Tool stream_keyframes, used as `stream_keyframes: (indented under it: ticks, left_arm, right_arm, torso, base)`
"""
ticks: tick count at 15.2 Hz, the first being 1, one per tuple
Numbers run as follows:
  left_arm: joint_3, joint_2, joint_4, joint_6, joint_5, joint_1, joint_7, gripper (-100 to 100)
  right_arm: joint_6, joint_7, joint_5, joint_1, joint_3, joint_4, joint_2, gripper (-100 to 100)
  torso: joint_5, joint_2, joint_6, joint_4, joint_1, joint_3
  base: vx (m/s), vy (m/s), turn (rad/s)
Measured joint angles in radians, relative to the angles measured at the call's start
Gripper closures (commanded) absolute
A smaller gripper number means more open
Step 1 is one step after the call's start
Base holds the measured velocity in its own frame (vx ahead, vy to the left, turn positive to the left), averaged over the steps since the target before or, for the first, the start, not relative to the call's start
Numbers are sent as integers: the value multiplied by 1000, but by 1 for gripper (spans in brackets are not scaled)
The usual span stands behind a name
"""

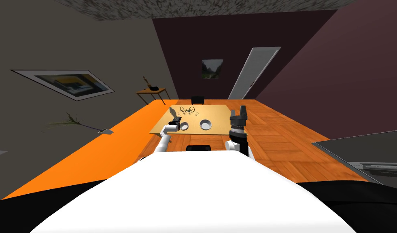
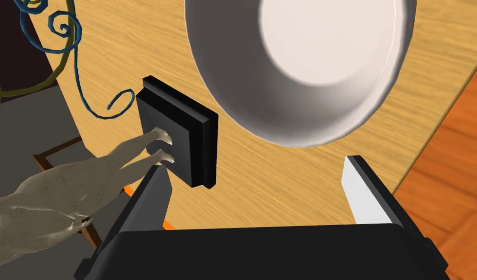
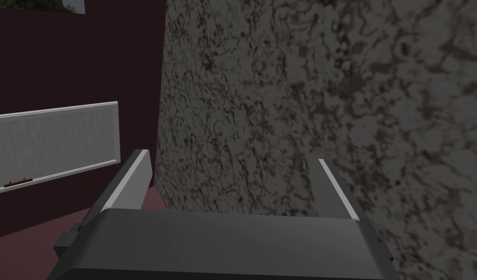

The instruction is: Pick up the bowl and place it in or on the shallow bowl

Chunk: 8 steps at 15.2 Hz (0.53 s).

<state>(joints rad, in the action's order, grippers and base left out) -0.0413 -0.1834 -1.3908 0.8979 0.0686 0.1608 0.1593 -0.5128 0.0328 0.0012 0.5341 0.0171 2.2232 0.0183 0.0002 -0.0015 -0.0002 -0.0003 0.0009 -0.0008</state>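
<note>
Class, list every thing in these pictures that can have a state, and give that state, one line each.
Bowl: upright, empty, on the table.
Other bowl: upright, empty, on the table.
Left gripper: open, near the bowl, gripping nothing.
Right gripper: open, holding nothing.
Animal figurine: upright on its black base.

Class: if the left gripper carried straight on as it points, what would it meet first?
The left gripper would likely meet the white bowl at its near wall; depth is unclear, so perhaps the wooden table first.
</note>
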Motion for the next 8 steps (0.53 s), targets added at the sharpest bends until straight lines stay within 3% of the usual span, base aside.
stream_keyframes:
  ticks: [8]
  left_arm:
    - [-16,30,86,148,-32,65,33,-100]
  right_arm:
    - [0,0,0,0,0,0,0,0]
  torso:
    - [0,0,0,0,1,0]
  base:
    - [27,21,-3]
